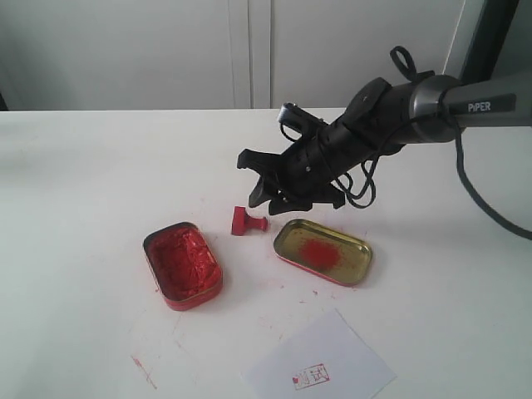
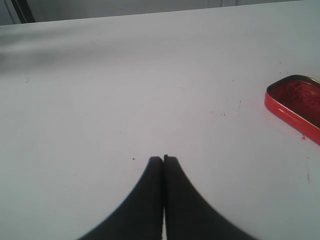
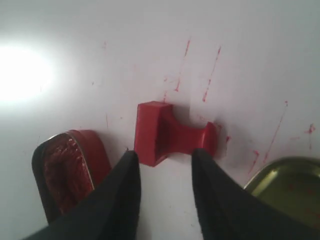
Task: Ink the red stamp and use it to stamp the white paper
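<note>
Red stamp (image 3: 170,134) lying on its side on the surface (image 3: 150,50); right fingers (image 3: 122,195) apart above it, left fingers (image 2: 150,195) together. Risk: an off-centre close could flick it aside.

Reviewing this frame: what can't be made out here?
- Stamp face: turned away in the right wrist view, too small in the exterior view; inked or not, unclear.
- Paper: cut off by the exterior view's bottom edge; its red mark is too small to read.
- Left gripper: outside the exterior view; the left wrist view shows only its shut tips.
- Tin: cut by that view's edge.
</note>
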Robot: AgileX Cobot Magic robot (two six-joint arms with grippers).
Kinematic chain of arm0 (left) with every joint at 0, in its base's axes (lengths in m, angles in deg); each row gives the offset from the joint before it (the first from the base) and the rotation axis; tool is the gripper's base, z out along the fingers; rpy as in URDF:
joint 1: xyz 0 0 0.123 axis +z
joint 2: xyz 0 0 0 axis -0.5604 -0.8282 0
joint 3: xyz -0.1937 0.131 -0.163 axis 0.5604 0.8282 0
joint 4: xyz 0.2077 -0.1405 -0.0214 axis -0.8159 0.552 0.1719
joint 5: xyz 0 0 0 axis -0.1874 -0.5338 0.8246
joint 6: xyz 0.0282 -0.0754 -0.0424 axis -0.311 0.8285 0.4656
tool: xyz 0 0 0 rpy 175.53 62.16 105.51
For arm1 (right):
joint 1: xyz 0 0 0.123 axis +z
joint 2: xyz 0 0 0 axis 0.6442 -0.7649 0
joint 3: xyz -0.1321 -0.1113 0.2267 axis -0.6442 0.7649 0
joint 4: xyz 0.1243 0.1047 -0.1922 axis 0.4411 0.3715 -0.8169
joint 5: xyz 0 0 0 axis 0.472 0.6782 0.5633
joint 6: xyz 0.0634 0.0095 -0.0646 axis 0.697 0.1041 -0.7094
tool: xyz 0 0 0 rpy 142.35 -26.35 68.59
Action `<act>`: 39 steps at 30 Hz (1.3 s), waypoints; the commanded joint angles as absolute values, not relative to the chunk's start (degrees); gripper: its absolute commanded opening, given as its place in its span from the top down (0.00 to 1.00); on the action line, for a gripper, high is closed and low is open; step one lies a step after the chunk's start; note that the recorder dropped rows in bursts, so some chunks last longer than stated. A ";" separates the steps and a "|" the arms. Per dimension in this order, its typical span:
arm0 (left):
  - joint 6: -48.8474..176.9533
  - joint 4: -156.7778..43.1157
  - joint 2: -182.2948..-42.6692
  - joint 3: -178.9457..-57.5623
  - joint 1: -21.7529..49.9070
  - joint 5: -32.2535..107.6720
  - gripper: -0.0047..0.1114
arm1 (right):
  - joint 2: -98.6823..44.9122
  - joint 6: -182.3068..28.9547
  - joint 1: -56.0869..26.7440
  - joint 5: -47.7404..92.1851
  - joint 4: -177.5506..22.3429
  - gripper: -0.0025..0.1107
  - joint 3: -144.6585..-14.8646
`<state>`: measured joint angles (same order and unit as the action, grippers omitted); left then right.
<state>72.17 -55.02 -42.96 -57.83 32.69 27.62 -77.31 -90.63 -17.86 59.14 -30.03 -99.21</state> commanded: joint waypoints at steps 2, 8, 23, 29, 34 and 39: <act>72.38 -54.73 -42.67 -57.56 32.71 27.86 0.96 | -75.28 -90.66 -18.49 62.75 -32.97 0.81 -99.43; 72.38 -54.73 -42.67 -57.56 32.71 27.86 0.96 | -73.38 -90.66 -18.49 66.64 -36.36 0.95 -99.43; 72.38 -54.73 -42.67 -57.56 32.71 27.86 0.96 | -68.33 -79.57 -18.49 72.15 -52.80 0.98 -99.43; 72.38 -54.73 -42.67 -57.56 32.71 27.86 0.96 | -66.68 -68.03 -18.49 76.25 -66.94 0.98 -99.43; 72.38 -54.73 -42.67 -57.56 32.71 27.86 0.96 | -66.55 -67.83 -18.49 78.49 -68.62 0.98 -99.43; 72.38 -54.73 -42.67 -57.56 32.71 27.86 0.96 | -66.46 -67.83 -18.49 79.73 -68.74 0.98 -99.43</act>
